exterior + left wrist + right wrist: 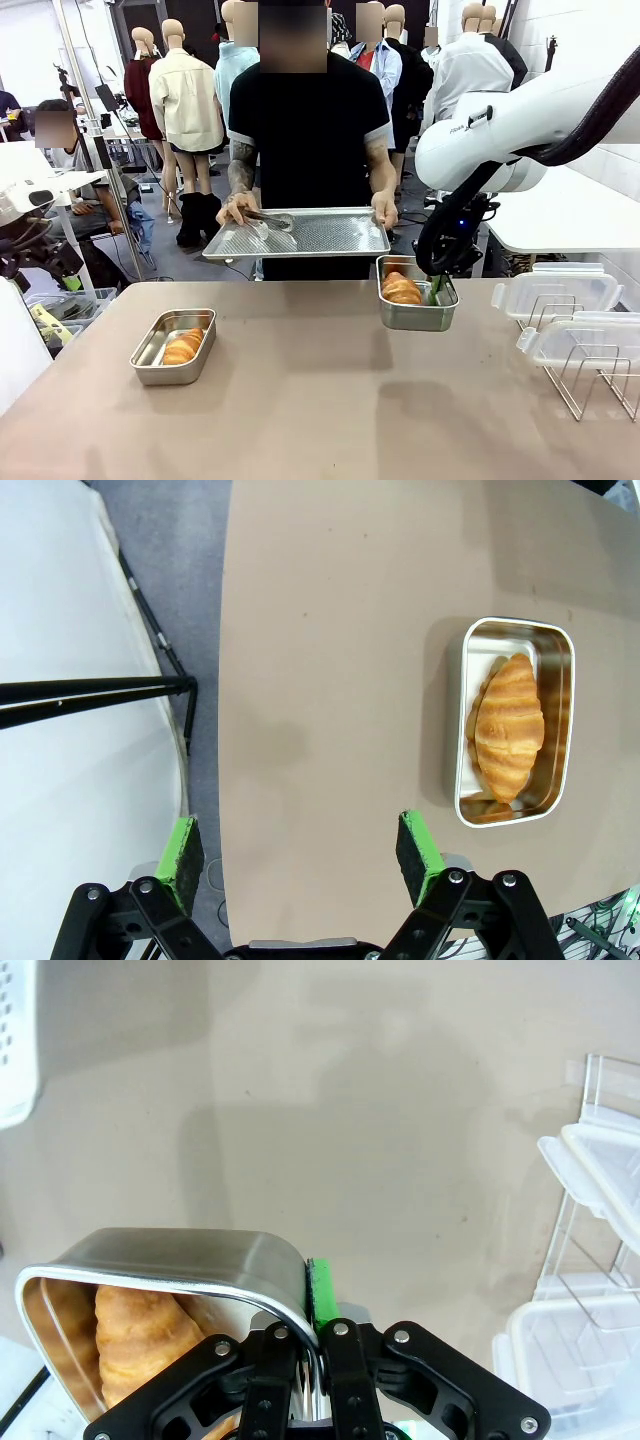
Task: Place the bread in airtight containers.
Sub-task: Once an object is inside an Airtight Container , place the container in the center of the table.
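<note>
One steel airtight container (173, 346) rests on the brown table at the left with a croissant (183, 346) inside; the left wrist view shows this container (514, 720) and its croissant (509, 726) from above. My left gripper (300, 855) hangs open over the table's left edge, apart from that box. My right gripper (438, 288) is shut on the wall of a second steel container (416, 296), held in the air above the table with a croissant (401, 289) in it. The right wrist view shows the green pad (320, 1290) pinching this container's rim (170, 1260) beside the croissant (140, 1340).
A person stands at the far side holding a large flat steel tray (298, 234) and tongs (268, 217). A wire rack (590, 360) at the table's right carries two clear plastic lids (555, 291), also seen as lids (600, 1210) in the right wrist view.
</note>
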You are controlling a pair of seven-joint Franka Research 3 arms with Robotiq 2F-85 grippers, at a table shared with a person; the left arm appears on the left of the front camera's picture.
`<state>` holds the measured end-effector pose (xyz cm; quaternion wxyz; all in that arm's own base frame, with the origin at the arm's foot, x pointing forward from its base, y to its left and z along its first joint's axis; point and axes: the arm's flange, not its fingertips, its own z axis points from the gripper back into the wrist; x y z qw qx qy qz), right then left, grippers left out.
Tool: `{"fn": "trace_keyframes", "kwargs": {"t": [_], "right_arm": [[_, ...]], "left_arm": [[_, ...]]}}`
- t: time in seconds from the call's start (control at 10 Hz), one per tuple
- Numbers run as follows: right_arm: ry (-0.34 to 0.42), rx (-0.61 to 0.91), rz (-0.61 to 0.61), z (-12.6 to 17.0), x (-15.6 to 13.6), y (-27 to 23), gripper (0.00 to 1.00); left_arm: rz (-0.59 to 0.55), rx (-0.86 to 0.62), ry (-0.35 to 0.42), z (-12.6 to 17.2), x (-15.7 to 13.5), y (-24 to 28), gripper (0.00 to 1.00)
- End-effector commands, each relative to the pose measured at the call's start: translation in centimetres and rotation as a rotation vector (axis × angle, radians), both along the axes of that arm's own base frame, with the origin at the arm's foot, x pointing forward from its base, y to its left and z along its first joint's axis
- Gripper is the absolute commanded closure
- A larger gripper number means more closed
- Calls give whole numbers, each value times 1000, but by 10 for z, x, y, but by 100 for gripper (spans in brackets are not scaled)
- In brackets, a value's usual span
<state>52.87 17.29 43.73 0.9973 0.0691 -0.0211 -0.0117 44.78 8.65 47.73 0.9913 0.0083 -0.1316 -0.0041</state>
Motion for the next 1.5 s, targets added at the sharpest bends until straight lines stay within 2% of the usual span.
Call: {"fn": "trace_keyframes", "kwargs": {"t": [0.0,0.4,0.6,0.9,1.1,1.4], "right_arm": [[-17,4,-4,1,0,1,100],[-17,4,-4,1,0,1,100],[10,-5,-5,-6,8,0,100],[4,-93,-62,-32,26,7,100],[-29,-142,-43,-52,37,11,100],[-31,-166,-18,-85,59,16,100]], "left_arm": [[-15,-2,4,0,-3,1,0],[-15,-2,4,0,-3,1,0],[-15,-2,4,0,-3,1,0],[-15,-2,4,0,-3,1,0],[-15,-2,4,0,-3,1,0],[-15,-2,4,0,-3,1,0]]}}
